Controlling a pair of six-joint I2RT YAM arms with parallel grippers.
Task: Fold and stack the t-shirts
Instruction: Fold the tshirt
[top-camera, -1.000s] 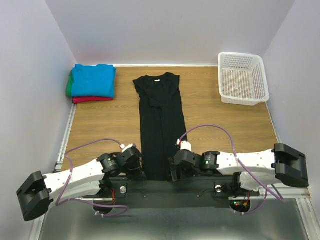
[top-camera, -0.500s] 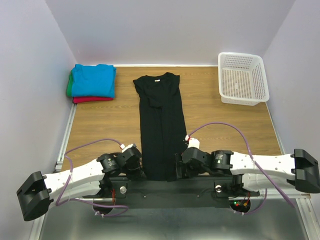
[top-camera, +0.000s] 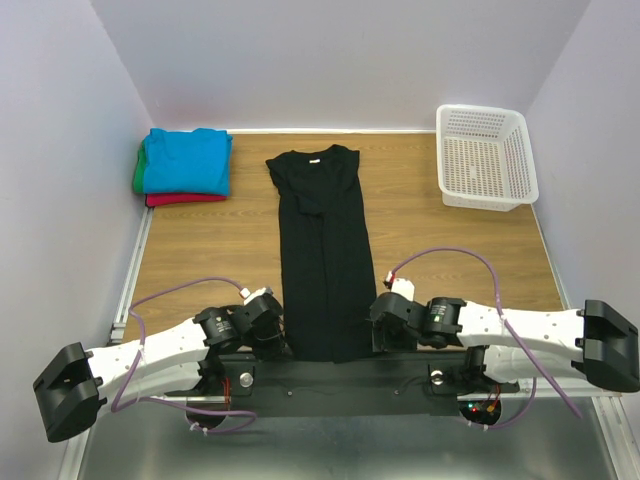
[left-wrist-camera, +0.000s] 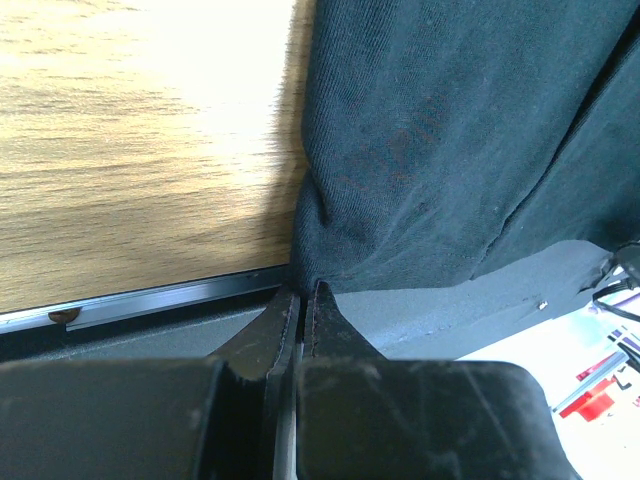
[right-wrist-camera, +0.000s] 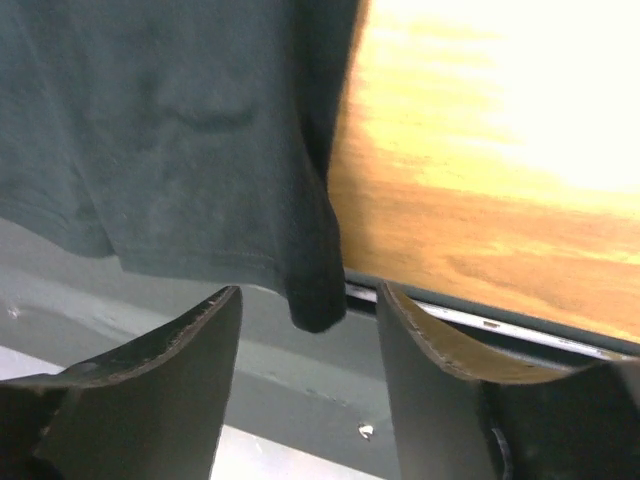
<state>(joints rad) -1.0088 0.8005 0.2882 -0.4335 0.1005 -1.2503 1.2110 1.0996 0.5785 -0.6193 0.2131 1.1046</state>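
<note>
The black t-shirt (top-camera: 322, 250) lies on the wooden table as a long narrow strip, white neck label at the far end, its hem hanging over the near edge. My left gripper (top-camera: 282, 338) is shut on the hem's left corner; in the left wrist view the gripper (left-wrist-camera: 303, 293) pinches the black cloth (left-wrist-camera: 440, 150). My right gripper (top-camera: 377, 335) is open at the hem's right corner. In the right wrist view the gripper (right-wrist-camera: 308, 292) has that corner (right-wrist-camera: 316, 300) hanging between its fingers, touching neither. Folded turquoise, green and red t-shirts (top-camera: 185, 165) are stacked at the far left.
A white lattice basket (top-camera: 486, 156) stands at the far right. A metal rail (left-wrist-camera: 150, 300) runs along the table's near edge, with the dark arm mount (top-camera: 330, 375) below it. Purple walls close in on the left, back and right.
My right gripper has moved right, from over the shirt's hem to its right corner. The left gripper and the shirt have stayed put.
</note>
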